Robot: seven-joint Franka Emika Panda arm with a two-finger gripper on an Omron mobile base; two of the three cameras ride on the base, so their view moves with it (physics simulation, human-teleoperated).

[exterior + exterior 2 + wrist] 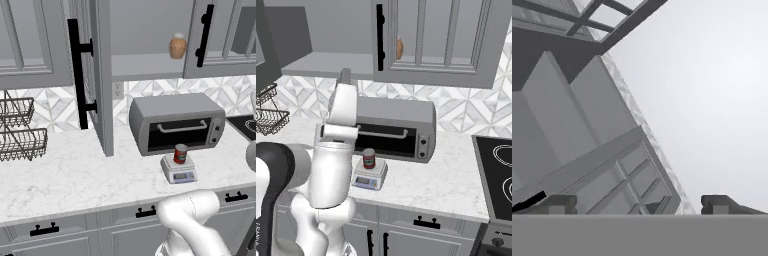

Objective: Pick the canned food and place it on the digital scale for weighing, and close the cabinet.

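Can (180, 153) of food, red-labelled, already stands upright on the small grey scale (179, 174), just in front of the toaster oven (176, 122) on a pale marble counter (75, 175). That half looks done. The wall cabinet's door (100, 75) is swung out over the counter and has yet to be closed; a brown jar (177, 46) sits on its shelf. The gripper (639, 202) is raised toward the cabinets, fingers spread wide and empty. A stovetop (496, 175) lies right, wire baskets (20, 130) left.

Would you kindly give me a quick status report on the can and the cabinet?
Gripper open, empty. Canned food upright on digital scale. Cabinet door open, sticking out over the counter; not yet closed.
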